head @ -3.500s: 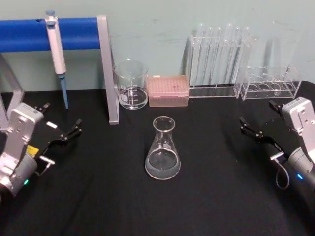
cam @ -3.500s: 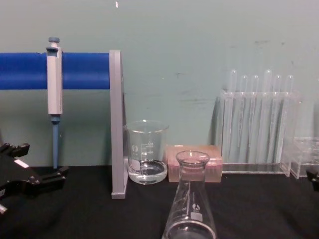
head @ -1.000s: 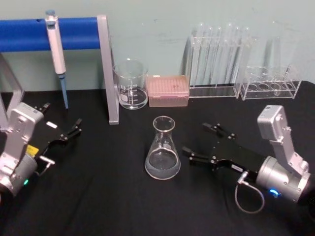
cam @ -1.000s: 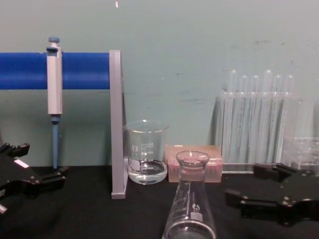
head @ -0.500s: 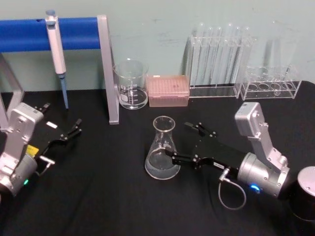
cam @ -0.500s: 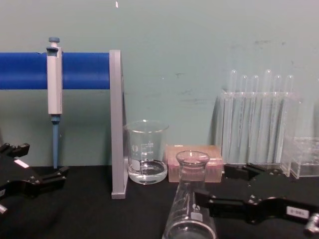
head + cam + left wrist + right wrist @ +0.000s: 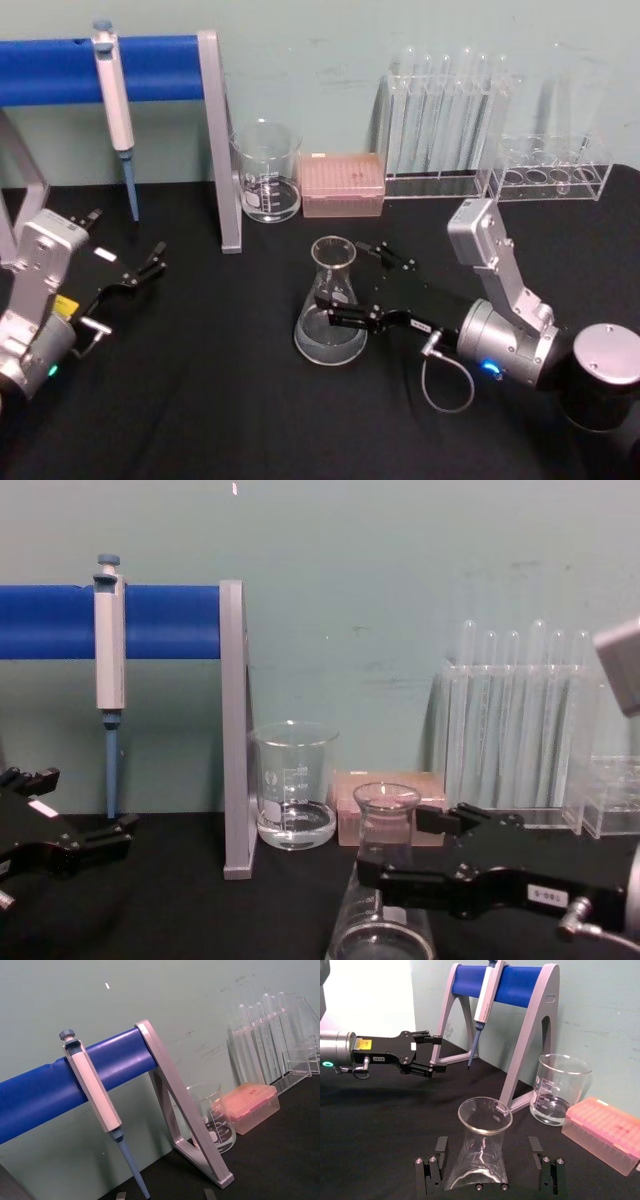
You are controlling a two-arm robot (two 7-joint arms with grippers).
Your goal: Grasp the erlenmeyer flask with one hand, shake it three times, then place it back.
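Head view: erlenmeyer flask (image 7: 331,305) stands upright on the black table (image 7: 220,400), mid-table, in front of the beaker (image 7: 266,185) and the pink tip box (image 7: 342,185), well apart from both. A little clear liquid sits in its wide base.

Right gripper (image 7: 343,282) reaches in from the right, low over the table, with its jaws spread wide and the flask between them: one finger on the near side of the cone, the other behind the neck. Right wrist view confirms the flask body sits between the two fingers (image 7: 432,1167), with a clear gap on one side; on the other side the finger is just beside the glass, possibly touching, hard to tell. Nothing is gripped, and the flask base rests on the table.

Chest view: right gripper crosses in front of the flask at about mid-height, rim and neck above it.

Left gripper (image 7: 122,240) sits parked at the left edge of the table, jaws apart, holding nothing, near the foot of the blue stand (image 7: 150,68) where the pipette (image 7: 115,100) hangs. Test tube rack (image 7: 440,130) stands at the back right against the wall
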